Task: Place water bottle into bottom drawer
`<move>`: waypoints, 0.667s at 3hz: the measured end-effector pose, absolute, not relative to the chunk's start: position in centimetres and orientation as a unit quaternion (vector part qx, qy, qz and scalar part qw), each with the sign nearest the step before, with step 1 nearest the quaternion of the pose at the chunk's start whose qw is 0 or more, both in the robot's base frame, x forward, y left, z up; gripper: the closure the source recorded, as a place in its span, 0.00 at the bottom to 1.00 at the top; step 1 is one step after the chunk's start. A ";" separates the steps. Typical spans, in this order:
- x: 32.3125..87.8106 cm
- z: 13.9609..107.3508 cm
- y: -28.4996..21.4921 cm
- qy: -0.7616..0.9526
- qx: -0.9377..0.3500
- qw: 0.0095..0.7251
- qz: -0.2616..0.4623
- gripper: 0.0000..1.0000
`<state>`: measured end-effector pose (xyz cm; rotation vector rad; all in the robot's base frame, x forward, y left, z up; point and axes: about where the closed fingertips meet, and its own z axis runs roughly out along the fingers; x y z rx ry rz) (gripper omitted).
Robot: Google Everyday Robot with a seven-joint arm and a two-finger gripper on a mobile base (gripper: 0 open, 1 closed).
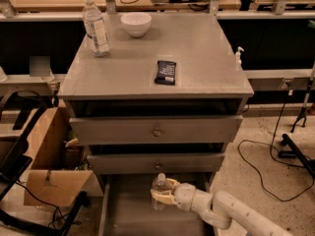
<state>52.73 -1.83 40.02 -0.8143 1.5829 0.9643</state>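
Note:
The water bottle (pixel 158 191), slim and clear with a white cap, stands upright in my gripper (pixel 163 194), whose pale fingers are closed around its body. I hold it over the open bottom drawer (pixel 129 215), the low grey tray pulled out below the two knobbed drawers. The bottle sits toward the drawer's back, just under the middle drawer's front. I cannot tell whether its base touches the drawer floor. My white arm (pixel 231 213) reaches in from the lower right.
On the cabinet top (pixel 197 58) stand a stouter bottle with a large white label (pixel 96 27), a white bowl (pixel 136 23) and a dark packet (pixel 166 72). A cardboard box (pixel 51 166) sits at the left of the cabinet. Cables lie on the floor at right.

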 end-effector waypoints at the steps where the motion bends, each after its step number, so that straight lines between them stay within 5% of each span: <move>1: 53.5 35.2 -0.7 0.655 -0.363 0.522 0.408 1.00; 2: 54.1 32.0 -0.3 0.636 -0.389 0.531 0.404 1.00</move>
